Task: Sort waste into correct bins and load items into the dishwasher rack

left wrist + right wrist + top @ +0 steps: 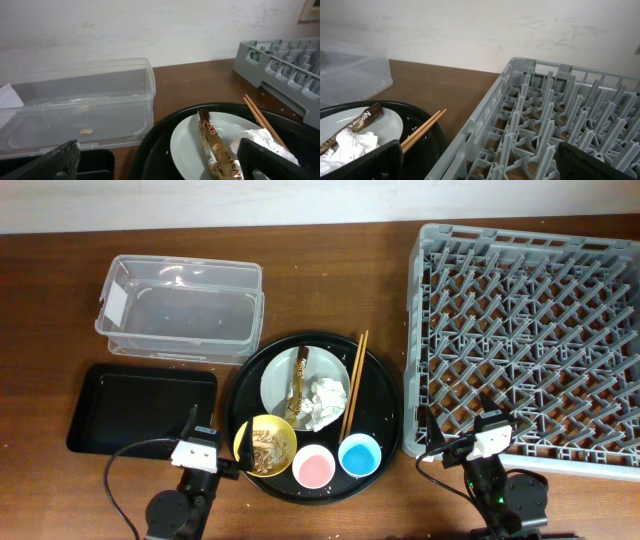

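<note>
A white plate [280, 385] on a large round black tray [385, 415] holds a brown-and-gold wrapper [299, 380] and a crumpled white napkin [327, 402]. Wooden chopsticks [356, 380] lean on the plate's right edge. A yellow bowl [265, 446] with brownish scraps, a pink cup [313, 468] and a blue cup [358, 456] sit at the tray's front. The clear tub [180, 308] stands back left, the black rectangular tray [140, 408] front left, the grey rack [530, 330] right. My left gripper [160, 165] is open near the plate [187, 145]. My right gripper [480, 165] is open at the rack's near edge [485, 120].
The wrapper [215, 147] and chopsticks [262, 120] show in the left wrist view, with the tub [75, 107] behind. The right wrist view shows the chopsticks [422, 127] and napkin [350, 145] at left. Bare wooden tabletop [330, 270] lies between tub and rack.
</note>
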`<state>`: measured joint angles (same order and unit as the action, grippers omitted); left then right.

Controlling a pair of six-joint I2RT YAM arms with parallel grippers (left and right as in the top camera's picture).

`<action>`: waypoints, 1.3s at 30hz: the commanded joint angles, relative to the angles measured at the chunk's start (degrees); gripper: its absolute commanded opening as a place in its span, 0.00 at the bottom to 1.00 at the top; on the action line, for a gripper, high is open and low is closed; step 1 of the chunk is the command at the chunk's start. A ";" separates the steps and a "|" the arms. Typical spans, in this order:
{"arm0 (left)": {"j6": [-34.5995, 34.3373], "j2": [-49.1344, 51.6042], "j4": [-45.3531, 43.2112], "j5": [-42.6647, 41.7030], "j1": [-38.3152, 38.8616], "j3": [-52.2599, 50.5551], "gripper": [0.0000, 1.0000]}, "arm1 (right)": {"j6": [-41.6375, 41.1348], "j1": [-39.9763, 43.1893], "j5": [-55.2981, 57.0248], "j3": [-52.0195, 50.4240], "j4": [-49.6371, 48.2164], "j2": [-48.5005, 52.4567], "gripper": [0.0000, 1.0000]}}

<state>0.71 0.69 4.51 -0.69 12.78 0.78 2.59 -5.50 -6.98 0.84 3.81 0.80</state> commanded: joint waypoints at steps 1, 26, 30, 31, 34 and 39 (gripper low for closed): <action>1.07 -0.28 0.17 -0.59 -0.20 -0.24 1.00 | -0.02 0.44 -0.11 -0.52 -0.15 -0.59 0.98; 1.07 -0.28 0.17 -0.59 -0.20 -0.24 1.00 | -0.02 0.44 -0.11 -0.52 -0.15 -0.59 0.98; 1.07 -0.28 0.17 -0.61 -0.20 -0.24 1.00 | -0.02 0.44 -0.11 -0.52 -0.15 -0.59 0.98; 1.07 -0.28 0.17 -0.59 -0.20 -0.24 1.00 | -0.02 0.44 -0.11 -0.52 -0.15 -0.59 0.98; 1.09 -0.28 -1.07 0.07 -0.20 -0.24 1.00 | -0.04 0.42 -0.28 -0.52 -1.01 -0.59 0.98; 1.05 -0.28 -2.58 -0.74 -0.20 -0.24 1.00 | -5.42 0.28 -2.73 -0.52 -0.22 -0.39 0.98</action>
<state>0.71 0.69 2.70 -0.67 12.78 0.75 2.07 -5.50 -7.25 0.84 3.73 0.80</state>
